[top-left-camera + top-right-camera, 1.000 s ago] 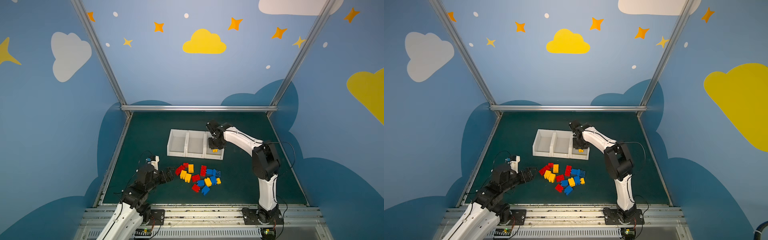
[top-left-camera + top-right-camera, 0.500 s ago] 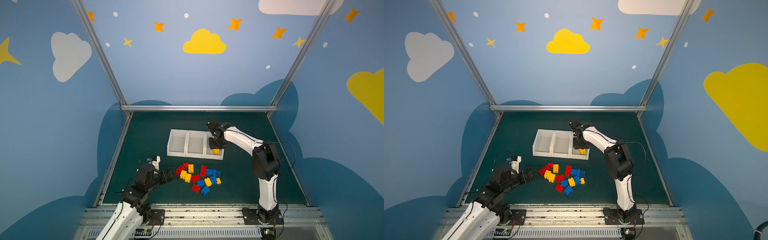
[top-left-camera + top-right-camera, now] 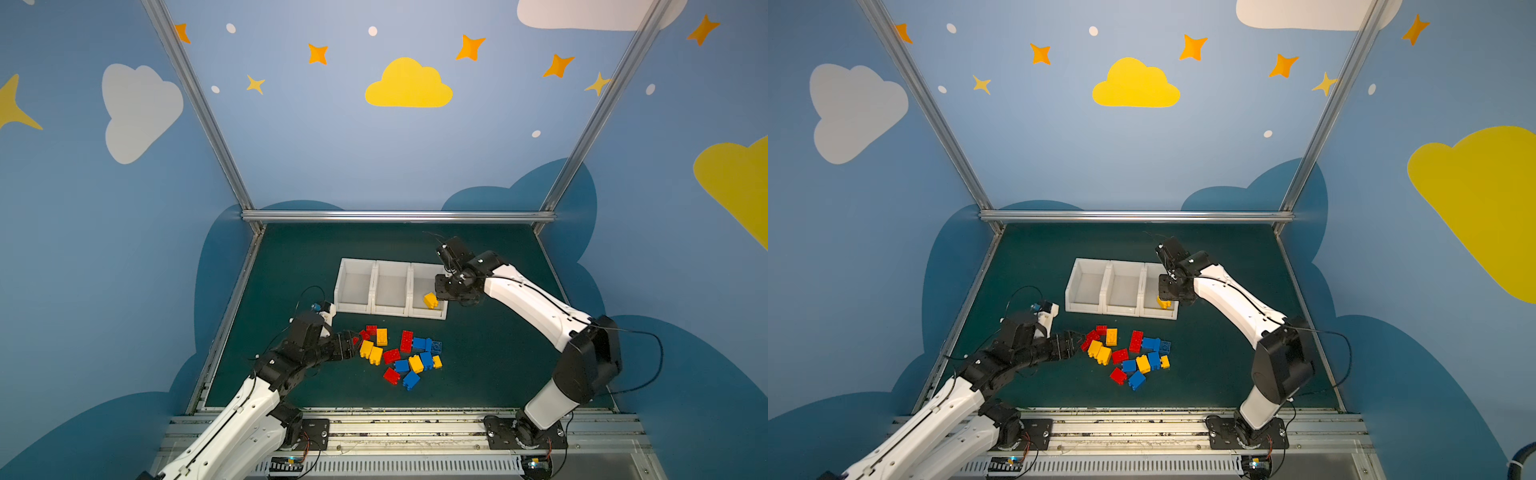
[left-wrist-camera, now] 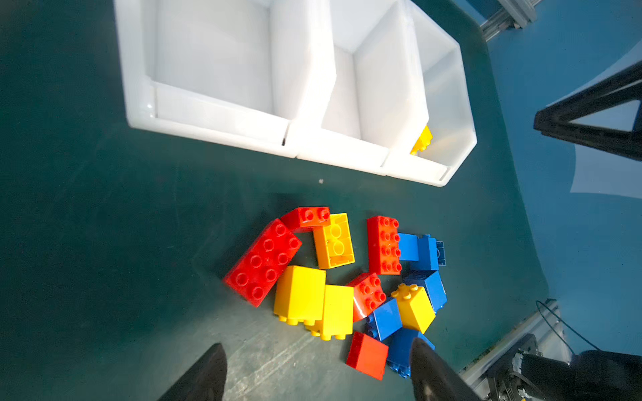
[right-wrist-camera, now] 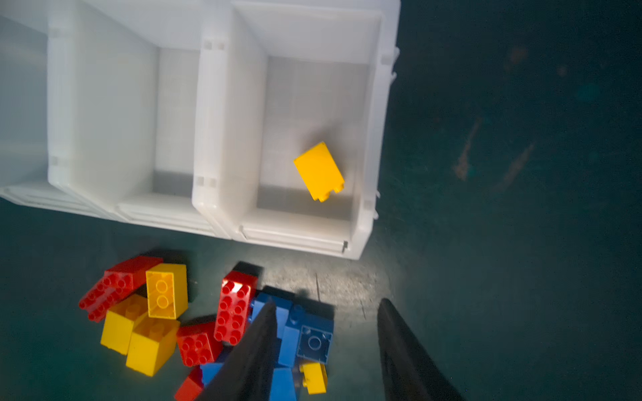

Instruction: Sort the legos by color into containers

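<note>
Standing apart with nothing between them, the jaws of the right gripper (image 5: 326, 302) are moderately open and touch no brick. The jaws of the left gripper (image 4: 317, 343) stand wider, and they are also empty; its dark fingertips (image 4: 212, 361) hover low over the green mat (image 3: 316, 270).

One second ago a yellow brick hung directly under the right gripper, above the row of white containers (image 3: 390, 311). Now this yellow brick (image 5: 319, 170) lies on the floor of the right-hand bin (image 5: 295, 229), on its side, near the front wall and free of the fingers. The other two bins hold nothing. In the same second the left gripper has come a little closer to the pile, and its jaws look less spread than before.

The remaining legos (image 3: 415, 363) lie in a loose heap on the mat in front of the containers, red, yellow and blue mixed. In the left wrist view the heap lies just ahead of the open jaws. The long red brick (image 4: 262, 262) is at the edge of the heap nearest to the left gripper. It is near the fingertips but not touching them.
</note>
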### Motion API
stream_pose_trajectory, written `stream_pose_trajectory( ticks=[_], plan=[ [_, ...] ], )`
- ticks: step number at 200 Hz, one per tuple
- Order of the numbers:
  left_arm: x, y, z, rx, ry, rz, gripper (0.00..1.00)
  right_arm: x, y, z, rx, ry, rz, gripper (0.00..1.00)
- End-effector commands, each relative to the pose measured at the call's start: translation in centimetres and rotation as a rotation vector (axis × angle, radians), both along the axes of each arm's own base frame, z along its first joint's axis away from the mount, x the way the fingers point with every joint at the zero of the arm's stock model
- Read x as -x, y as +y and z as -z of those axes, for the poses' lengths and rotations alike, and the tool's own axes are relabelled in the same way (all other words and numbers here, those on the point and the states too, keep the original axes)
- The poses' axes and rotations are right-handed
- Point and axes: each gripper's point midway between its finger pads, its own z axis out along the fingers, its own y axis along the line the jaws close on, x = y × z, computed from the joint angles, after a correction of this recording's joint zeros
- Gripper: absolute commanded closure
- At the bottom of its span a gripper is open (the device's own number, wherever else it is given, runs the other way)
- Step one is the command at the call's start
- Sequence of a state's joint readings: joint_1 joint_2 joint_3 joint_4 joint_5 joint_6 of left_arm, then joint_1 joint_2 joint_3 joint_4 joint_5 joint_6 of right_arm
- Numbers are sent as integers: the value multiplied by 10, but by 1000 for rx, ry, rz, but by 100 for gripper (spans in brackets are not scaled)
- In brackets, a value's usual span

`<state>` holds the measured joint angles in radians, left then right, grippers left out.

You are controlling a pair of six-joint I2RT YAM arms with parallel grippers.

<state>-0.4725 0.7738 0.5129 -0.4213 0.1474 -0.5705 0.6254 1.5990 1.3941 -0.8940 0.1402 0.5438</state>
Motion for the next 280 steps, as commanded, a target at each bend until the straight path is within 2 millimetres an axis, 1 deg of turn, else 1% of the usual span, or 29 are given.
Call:
stream_pose_trajectory(
  ticks=[1,21,44,66,82,115,191,224,246,280],
  plan=[
    [-2,-10,-1,-68,6,60,20,21,-13,5,-7,29,46,52],
    [-8,-21,1,-132,9,103,21,39,-18,8,-40,47,55,52],
    [-17,-32,7,-191,41,136,22,57,-27,13,-37,61,68,52],
    [-24,-36,18,-259,76,139,24,69,-33,15,-45,63,82,52],
    [-31,-32,24,-305,79,120,25,77,-36,16,-59,63,90,52],
    [-42,-37,31,-334,85,122,28,89,-42,18,-79,65,106,52],
    [-60,-51,52,-383,135,156,34,100,-47,23,-103,82,134,53],
    [-70,-49,62,-448,164,151,39,100,-47,23,-104,81,142,53],
    [-75,-50,65,-453,168,139,47,99,-46,22,-111,82,147,53],
    [-81,-52,68,-445,168,125,48,96,-42,18,-119,84,148,53]
  ],
)
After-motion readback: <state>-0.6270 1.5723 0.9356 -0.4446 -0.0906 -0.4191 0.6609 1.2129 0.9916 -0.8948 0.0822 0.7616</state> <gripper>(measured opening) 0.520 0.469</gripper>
